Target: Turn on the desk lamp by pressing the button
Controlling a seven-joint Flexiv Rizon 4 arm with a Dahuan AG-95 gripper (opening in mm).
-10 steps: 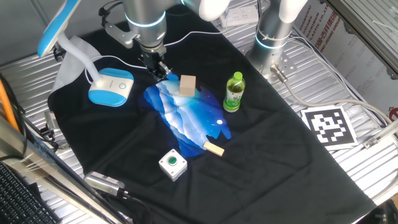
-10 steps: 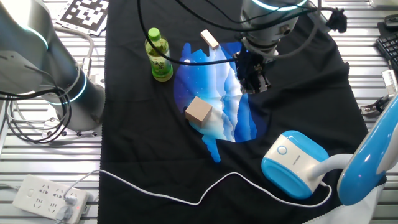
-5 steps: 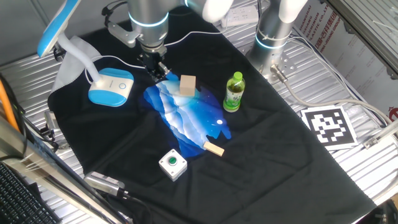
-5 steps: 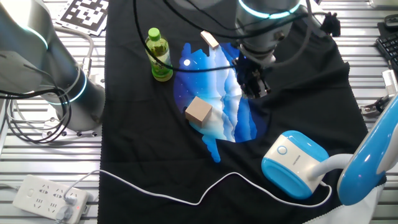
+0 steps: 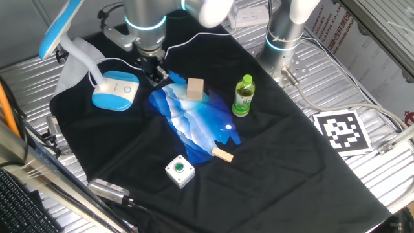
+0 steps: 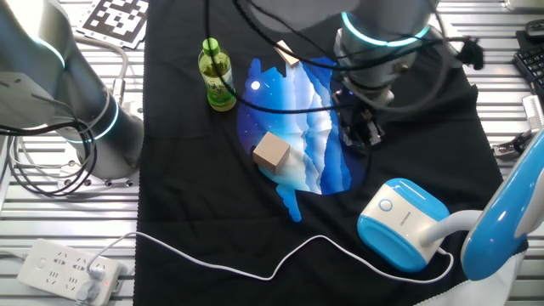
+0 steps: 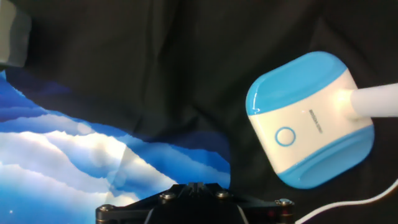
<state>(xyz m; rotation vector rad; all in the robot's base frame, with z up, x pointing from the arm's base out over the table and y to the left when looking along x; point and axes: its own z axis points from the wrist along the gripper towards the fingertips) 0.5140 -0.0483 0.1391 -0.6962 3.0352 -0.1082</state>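
Observation:
The desk lamp has a light-blue and white oval base [image 5: 115,90] on the black cloth at the left, a white curved neck [image 5: 84,58] and a long blue head [image 5: 61,26]. The base also shows in the other fixed view [image 6: 401,223] and the hand view [image 7: 308,118]. The small round button [image 7: 285,137] sits on the white top of the base [image 6: 387,205]. My gripper [image 5: 154,74] [image 6: 364,136] hovers just right of the base, above the cloth, apart from the lamp. In the hand view the fingertips [image 7: 194,186] meet with no gap and hold nothing.
A wooden block [image 5: 195,88], a green bottle [image 5: 242,95], a small wooden piece [image 5: 223,155] and a green button on a white box [image 5: 179,171] lie on or near the blue-white patch [image 5: 194,123]. A white cable [image 6: 255,270] runs to a power strip [image 6: 64,270].
My gripper has moved along the cloth toward the lamp base, off the blue-white patch. The lamp and other objects have not moved.

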